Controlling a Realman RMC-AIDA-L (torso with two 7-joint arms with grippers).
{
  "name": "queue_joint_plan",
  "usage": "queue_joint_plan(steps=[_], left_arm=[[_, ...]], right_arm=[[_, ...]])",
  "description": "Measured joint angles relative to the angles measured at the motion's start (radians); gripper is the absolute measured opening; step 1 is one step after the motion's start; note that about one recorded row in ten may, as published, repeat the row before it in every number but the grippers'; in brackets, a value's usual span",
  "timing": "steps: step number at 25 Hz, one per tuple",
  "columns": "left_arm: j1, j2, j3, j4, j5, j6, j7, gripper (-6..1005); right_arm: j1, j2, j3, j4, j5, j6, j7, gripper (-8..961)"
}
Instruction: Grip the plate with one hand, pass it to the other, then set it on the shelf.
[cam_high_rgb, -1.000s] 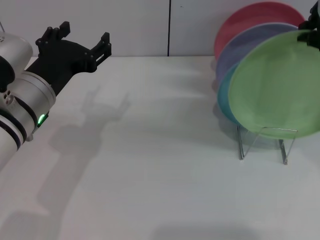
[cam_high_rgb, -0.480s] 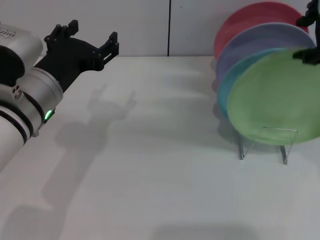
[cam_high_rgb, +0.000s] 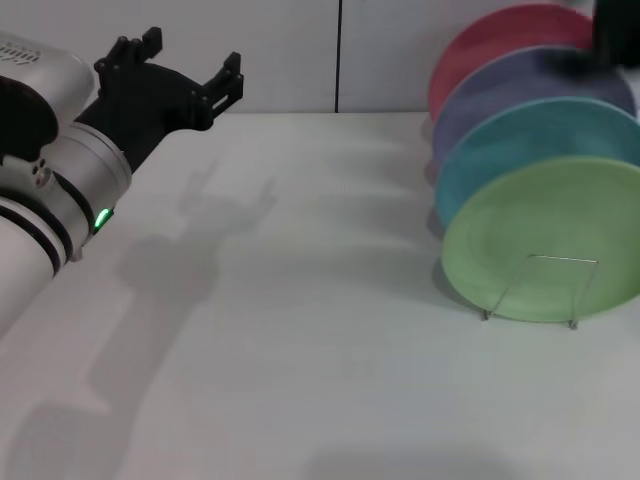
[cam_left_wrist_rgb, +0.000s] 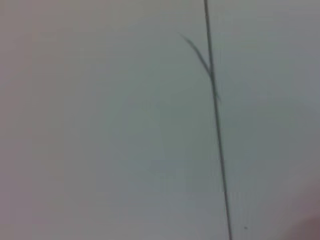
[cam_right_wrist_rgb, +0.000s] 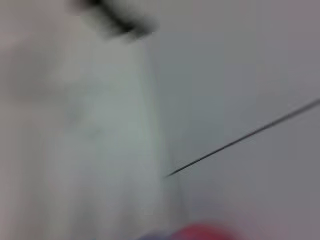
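The light green plate stands on edge in the front slot of the silver wire shelf, leaning back on the turquoise plate. My right gripper is a dark blur at the top right, above the plates and apart from the green one. My left gripper, on the arm with the green ring, is open and empty, high at the far left, well away from the shelf. The wrist views show mostly wall and blur.
Behind the turquoise plate the shelf holds a lavender plate and a red plate. The red plate's rim shows faintly in the right wrist view. The white table stretches between the left arm and the shelf.
The green plate dropped from the right gripper's hold into the shelf's front slot. The right gripper let go and rose. The left gripper shifted slightly right.
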Motion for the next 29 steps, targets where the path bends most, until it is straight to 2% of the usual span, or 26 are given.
queue_joint_plan(steps=[1,2,3,4,5,6,7,9,10,11,12,13,14,15,16,19,20,21,22,23,24,25,26,27,28,29], left_arm=[[0.0,0.0,0.0,0.0,0.0,0.0,0.0,860],[0.001,0.0,-0.013,0.01,0.0,0.028,0.001,860],[0.001,0.0,-0.013,0.01,0.0,0.028,0.001,860],[0.002,0.0,-0.023,0.018,0.001,0.044,0.001,860],[0.006,0.001,-0.036,0.036,0.001,0.084,0.007,860],[0.012,0.0,-0.041,0.065,0.001,0.163,0.022,860],[0.012,0.0,-0.041,0.065,0.001,0.163,0.022,860],[0.015,0.0,-0.042,0.08,0.001,0.199,0.029,860],[0.019,0.0,-0.048,0.113,0.001,0.265,0.034,860],[0.019,0.0,-0.048,0.113,0.001,0.265,0.034,860],[0.021,0.001,-0.052,0.129,0.001,0.291,0.034,860],[0.022,0.001,-0.059,0.152,0.001,0.326,0.034,860],[0.022,0.001,-0.065,0.177,0.001,0.356,0.033,860],[0.021,0.001,-0.07,0.232,-0.003,0.419,0.025,860],[0.021,0.001,-0.07,0.232,-0.003,0.419,0.025,860],[0.019,0.001,-0.07,0.349,-0.004,0.578,-0.011,860],[0.01,0.001,-0.066,0.445,-0.002,0.699,-0.039,860],[0.01,0.001,-0.066,0.445,-0.002,0.699,-0.039,860],[0.002,0.001,-0.063,0.505,-0.001,0.761,-0.063,860],[-0.004,0.0,-0.062,0.543,-0.001,0.795,-0.083,860],[-0.011,0.0,-0.061,0.584,-0.001,0.835,-0.11,860],[-0.031,0.0,-0.06,0.695,0.0,0.936,-0.195,860],[-0.031,0.0,-0.06,0.695,0.0,0.936,-0.195,860],[-0.057,-0.002,-0.061,0.801,-0.001,1.028,-0.25,860],[-0.076,-0.003,-0.061,0.871,-0.002,1.094,-0.279,860],[-0.076,-0.003,-0.061,0.871,-0.002,1.094,-0.279,860]], right_arm=[[0.0,0.0,0.0,0.0,0.0,0.0,0.0,614],[-0.082,0.004,0.031,-0.005,0.107,0.16,0.009,614],[-0.082,0.004,0.031,-0.005,0.107,0.16,0.009,614],[-0.127,0.005,0.051,-0.003,0.175,0.229,0.012,614],[-0.194,0.006,0.129,0.029,0.372,0.327,0.009,614],[-0.243,0.006,0.242,0.115,0.604,0.367,-0.027,614],[-0.243,0.006,0.242,0.115,0.604,0.367,-0.027,614],[-0.261,0.006,0.282,0.161,0.706,0.383,-0.063,614],[-0.332,0.005,0.332,0.296,0.943,0.421,-0.209,614],[-0.332,0.005,0.332,0.296,0.943,0.421,-0.209,614],[-0.416,0.005,0.335,0.422,1.166,0.433,-0.383,614],[-0.416,0.005,0.335,0.422,1.166,0.433,-0.383,614],[-0.473,0.004,0.32,0.502,1.315,0.434,-0.506,614],[-0.563,0.006,0.27,0.652,1.537,0.432,-0.71,614],[-0.563,0.006,0.27,0.652,1.537,0.432,-0.71,614],[-0.653,0.004,0.18,0.912,1.849,0.39,-1.062,614],[-0.669,0.001,0.152,1.109,2.019,0.318,-1.278,614],[-0.669,0.001,0.152,1.109,2.019,0.318,-1.278,614],[-0.656,-0.002,0.153,1.324,2.172,0.233,-1.439,614],[-0.644,-0.004,0.158,1.423,2.241,0.2,-1.49,614],[-0.644,-0.004,0.158,1.423,2.241,0.2,-1.49,614],[-0.621,-0.009,0.172,1.587,2.331,0.165,-1.556,614],[-0.621,-0.009,0.172,1.587,2.331,0.165,-1.556,614],[-0.603,-0.011,0.197,1.695,2.369,0.16,-1.596,614],[-0.603,-0.011,0.197,1.695,2.369,0.16,-1.596,614],[-0.594,-0.012,0.214,1.735,2.377,0.161,-1.608,614]])
